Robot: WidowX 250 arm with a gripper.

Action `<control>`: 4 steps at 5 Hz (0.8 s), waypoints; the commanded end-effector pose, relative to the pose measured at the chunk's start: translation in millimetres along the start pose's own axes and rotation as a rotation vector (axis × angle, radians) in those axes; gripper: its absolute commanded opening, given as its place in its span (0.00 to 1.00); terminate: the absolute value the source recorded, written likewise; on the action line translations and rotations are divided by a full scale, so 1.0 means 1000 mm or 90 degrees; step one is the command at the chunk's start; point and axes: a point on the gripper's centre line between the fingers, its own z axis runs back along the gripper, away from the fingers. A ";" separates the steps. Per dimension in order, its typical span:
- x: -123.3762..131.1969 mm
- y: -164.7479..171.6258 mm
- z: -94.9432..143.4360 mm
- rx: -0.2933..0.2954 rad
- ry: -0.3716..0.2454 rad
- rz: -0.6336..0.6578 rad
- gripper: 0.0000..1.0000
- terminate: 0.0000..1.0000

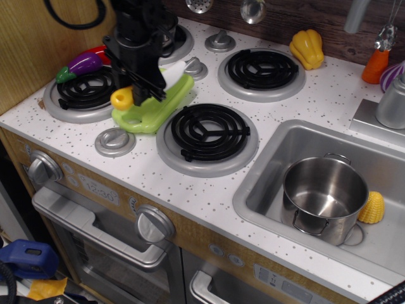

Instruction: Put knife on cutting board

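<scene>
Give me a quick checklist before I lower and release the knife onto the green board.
1. Knife held in the tool: ok, the yellow handle sticks out below it.
2. Tool over the cutting board: ok, though the handle sits near the board's left end.
3. Landing area free: cannot tell, the tool hides much of the board.
4. Blade direction: cannot tell; a whitish bit shows by the tool, but it is mostly hidden.
5. Neighbours clear: the eggplant lies apart on the left burner, ok.
6. Height above the board: cannot tell from this one view.
</scene>
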 end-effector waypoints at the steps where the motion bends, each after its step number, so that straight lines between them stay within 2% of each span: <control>1: 0.001 0.024 -0.004 0.004 -0.046 -0.012 0.00 0.00; 2: 0.004 0.022 -0.008 0.001 -0.057 -0.014 0.00 0.00; 3: 0.008 0.016 -0.007 0.005 -0.066 -0.014 1.00 0.00; 4: 0.010 0.013 -0.005 -0.006 -0.074 -0.015 1.00 0.00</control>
